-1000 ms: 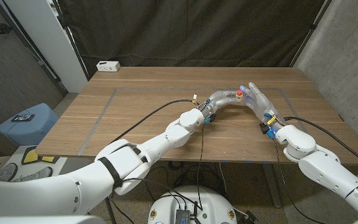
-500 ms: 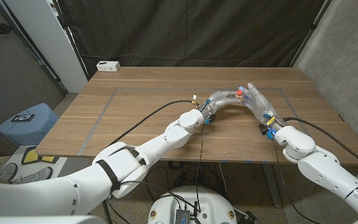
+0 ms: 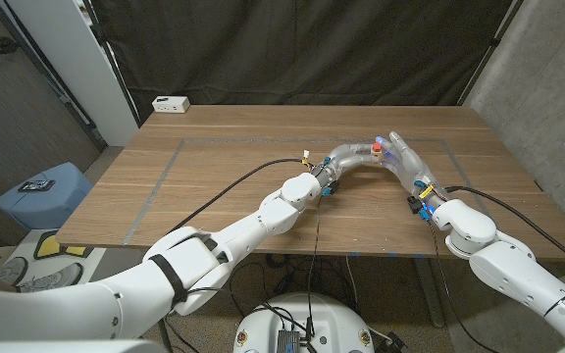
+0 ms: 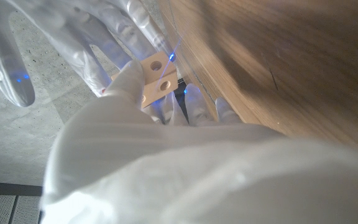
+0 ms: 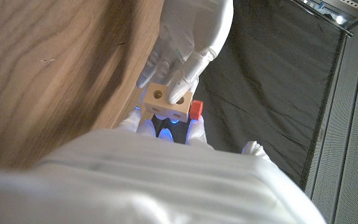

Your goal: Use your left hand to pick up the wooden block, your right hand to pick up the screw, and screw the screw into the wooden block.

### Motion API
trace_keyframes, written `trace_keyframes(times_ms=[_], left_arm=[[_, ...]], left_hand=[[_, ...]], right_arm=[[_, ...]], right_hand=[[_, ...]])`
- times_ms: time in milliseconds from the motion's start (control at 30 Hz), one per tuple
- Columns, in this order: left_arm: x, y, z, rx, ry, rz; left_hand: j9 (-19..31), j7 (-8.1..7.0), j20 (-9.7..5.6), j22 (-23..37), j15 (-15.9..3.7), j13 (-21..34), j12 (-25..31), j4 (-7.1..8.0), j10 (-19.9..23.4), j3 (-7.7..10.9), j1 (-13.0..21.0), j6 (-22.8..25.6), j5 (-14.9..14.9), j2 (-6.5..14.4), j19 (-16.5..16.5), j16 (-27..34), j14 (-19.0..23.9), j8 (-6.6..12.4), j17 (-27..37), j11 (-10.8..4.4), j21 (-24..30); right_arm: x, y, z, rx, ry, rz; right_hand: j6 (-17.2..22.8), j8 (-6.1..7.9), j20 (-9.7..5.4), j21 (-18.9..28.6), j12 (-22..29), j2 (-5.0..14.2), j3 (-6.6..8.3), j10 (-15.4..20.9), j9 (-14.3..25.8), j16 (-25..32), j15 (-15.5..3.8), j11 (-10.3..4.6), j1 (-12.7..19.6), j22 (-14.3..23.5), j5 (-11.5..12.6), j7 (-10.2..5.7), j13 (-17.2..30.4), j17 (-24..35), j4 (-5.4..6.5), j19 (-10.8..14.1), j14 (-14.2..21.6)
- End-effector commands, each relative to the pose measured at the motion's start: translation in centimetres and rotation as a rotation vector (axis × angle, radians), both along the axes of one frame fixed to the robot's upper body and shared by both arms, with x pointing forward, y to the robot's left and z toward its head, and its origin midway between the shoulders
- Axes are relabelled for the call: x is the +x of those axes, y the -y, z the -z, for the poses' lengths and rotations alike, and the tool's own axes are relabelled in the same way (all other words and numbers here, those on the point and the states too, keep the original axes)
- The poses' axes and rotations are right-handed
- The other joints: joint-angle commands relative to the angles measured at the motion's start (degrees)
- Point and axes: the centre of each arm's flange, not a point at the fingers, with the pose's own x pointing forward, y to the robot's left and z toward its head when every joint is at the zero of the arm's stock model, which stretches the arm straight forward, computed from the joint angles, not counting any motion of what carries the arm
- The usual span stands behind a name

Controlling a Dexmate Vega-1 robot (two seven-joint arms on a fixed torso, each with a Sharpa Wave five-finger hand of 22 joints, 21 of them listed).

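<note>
Both robot hands: the left robot hand and the right robot hand meet over the far right part of the desk, fingertips together around the wooden block.
Left robot hand: it pinches the wooden block between thumb and fingers, one finger lying across the block's face beside a drilled hole; the left wrist view shows the pale block with two round holes sitting at the fingertips.
Right robot hand: its fingers are open and stretched out beside the wooden block; a small red piece, taken to be the head of the screw, sits at the block's edge right by those fingers. The fingers are not pinching the screw, since the robot hand is open.
Wooden block's place: held up off the desk, between the two robot hands, with the screw touching or just beside its side.
Change over the last second: the right robot hand's fingertips have drawn a little closer in on the wooden block, and the red spot beside the block has barely shifted; the left arm has eased slightly while the block stays where it was.
Meaning for the task: both pick-ups look done, and the work now seems to be seating or turning the screw in a hole. The small shifts suggest fine finger adjustment rather than any large move.
Risk: the screw could slip out of line with the hole if the wooden block tilts.
</note>
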Motion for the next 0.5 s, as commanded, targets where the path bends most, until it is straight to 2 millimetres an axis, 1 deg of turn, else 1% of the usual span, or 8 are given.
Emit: trace_keyframes(times_ms=[33,200,333,500], left_arm=[[0.03,-0.17,0.12,-0.011,-0.009,-0.002],[0.13,-0.18,0.09,-0.011,-0.011,-0.002],[0.23,-0.18,0.1,-0.013,-0.014,-0.003],[0.41,-0.15,0.07,-0.012,-0.019,-0.002]], left_hand=[[0.16,-0.69,0.04,0.3,-2.92,1.05,0.59,0.38,1.06,-0.11,-1.04,0.52,0.02,0.18,-0.19,0.33,0.52,0.03,0.05,-0.72,0.09],[0.17,-1.13,0.06,0.31,-2.89,0.98,0.66,0.56,1.6,-0.23,-1.41,0.67,-0.07,0.21,-0.23,0.38,0.61,0.08,0.02,-0.77,0.08],[0.18,-0.67,0.11,0.31,-2.82,0.89,0.49,0.43,1.43,-0.19,-1.31,0.52,-0.07,0.2,-0.22,0.34,0.56,0.01,-0.04,-0.76,0.09],[0.18,-0.65,0.08,0.31,-2.82,0.86,0.37,0.38,1.3,-0.2,-1.29,0.51,-0.09,0.21,-0.22,0.33,0.52,0.0,-0.05,-0.75,0.09]], right_arm=[[-0.08,-0.14,0.21,0.0,-0.008,-0.003],[-0.08,-0.15,0.22,0.002,-0.011,0.0],[-0.06,-0.13,0.26,0.003,-0.015,-0.001],[0.02,-0.09,0.32,0.006,-0.02,0.001]], right_hand=[[0.65,0.38,0.04,0.25,0.29,0.28,0.11,-4.3,0.11,0.12,-0.19,0.43,-0.14,0.15,0.44,-0.19,0.16,0.21,0.36,-0.14,-7.28],[1.03,0.49,0.04,0.26,0.34,0.29,0.11,-4.21,0.12,0.14,-0.2,0.41,-0.15,0.15,0.44,-0.27,0.17,0.22,0.39,-0.12,-7.26],[1.07,0.48,0.03,0.27,0.35,0.3,0.11,-4.21,0.12,0.14,-0.18,0.46,-0.16,0.15,0.44,-0.3,0.17,0.22,0.4,-0.11,-7.26],[1.1,0.46,0.0,0.28,0.39,0.32,0.11,-4.11,0.13,0.18,-0.19,0.35,-0.16,0.15,0.44,-0.19,0.18,0.22,0.41,-0.09,-7.18]])
